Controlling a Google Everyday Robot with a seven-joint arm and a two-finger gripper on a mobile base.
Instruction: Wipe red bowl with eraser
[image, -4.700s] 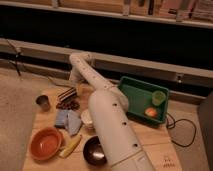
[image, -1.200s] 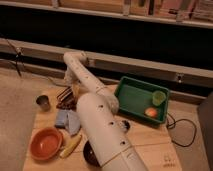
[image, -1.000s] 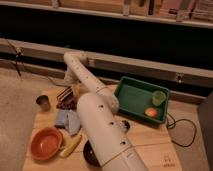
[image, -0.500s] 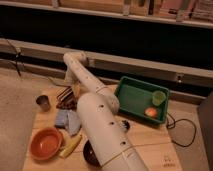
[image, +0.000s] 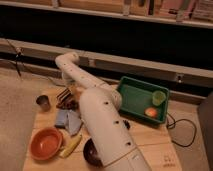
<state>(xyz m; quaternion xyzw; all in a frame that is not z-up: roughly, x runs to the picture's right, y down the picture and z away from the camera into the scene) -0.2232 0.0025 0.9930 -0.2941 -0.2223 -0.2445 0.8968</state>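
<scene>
I have the gripper (image: 65, 96) down at the far left part of the wooden table (image: 150, 142), at the end of the white arm (image: 95, 107) that bends back over from the foreground. It sits right over the eraser (image: 63, 95), a small dark and pale striped block; whether it is clamped on the block I cannot tell.

Directly under and toward me from the gripper lies a dark brown lumpy cluster (image: 66, 105), touching or nearly touching the eraser. Just nearer than that is the blue-grey cloth (image: 68, 120). To the gripper's left stands a small metal cup (image: 43, 103).

The red bowl (image: 46, 143) is well toward me and a little left of the gripper, near the table's front left corner, upright. Beside the bowl's right edge lies a yellow banana (image: 71, 145), and further right a dark shiny bowl (image: 91, 152), partly hidden by the arm.

Far to the gripper's right, beyond the arm, a green tray (image: 131, 97) holds a green cup (image: 159, 97) and an orange fruit (image: 150, 112).
</scene>
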